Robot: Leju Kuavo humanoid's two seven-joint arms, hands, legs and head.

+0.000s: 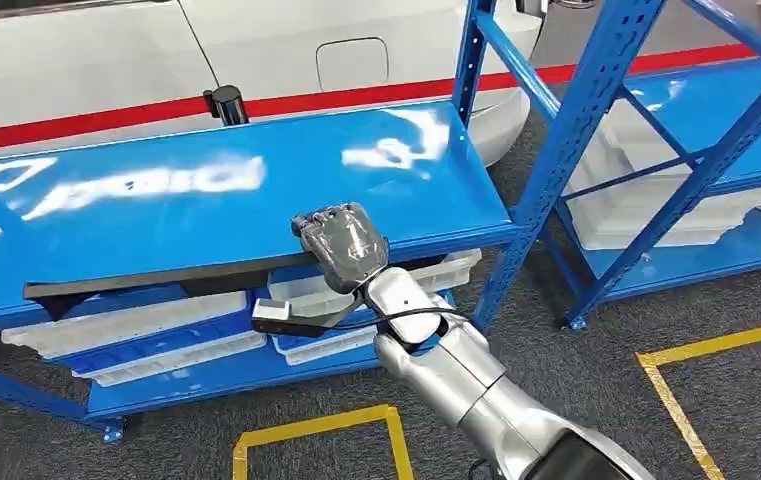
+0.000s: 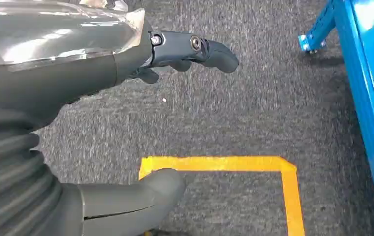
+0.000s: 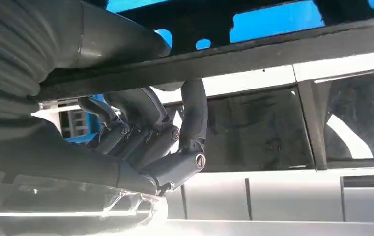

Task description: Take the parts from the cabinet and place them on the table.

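— Inspector: What is obscured?

— Onlooker: The right hand [image 1: 341, 245] sits at the front edge of the glossy blue metal shelf [image 1: 206, 180], its fingers [image 3: 194, 123] curled around the long flat black strip part [image 1: 156, 280]. The strip's right end is hidden behind the hand. The left hand [image 2: 126, 64] hangs over grey carpet [image 2: 253, 98], released, fingers apart, grasping nothing.

— Inspector: Where does the part lie?

— Onlooker: Along the shelf's front lip, grasped at its right end.

— Inspector: Surroundings?

— Onlooker: White plastic trays [image 1: 146, 330] occupy the lower tier, partly cut off by the shelf above. Yellow floor tape [image 2: 253, 164] marks the carpet. A white car body with a red stripe [image 1: 106, 115] stands behind the rack.
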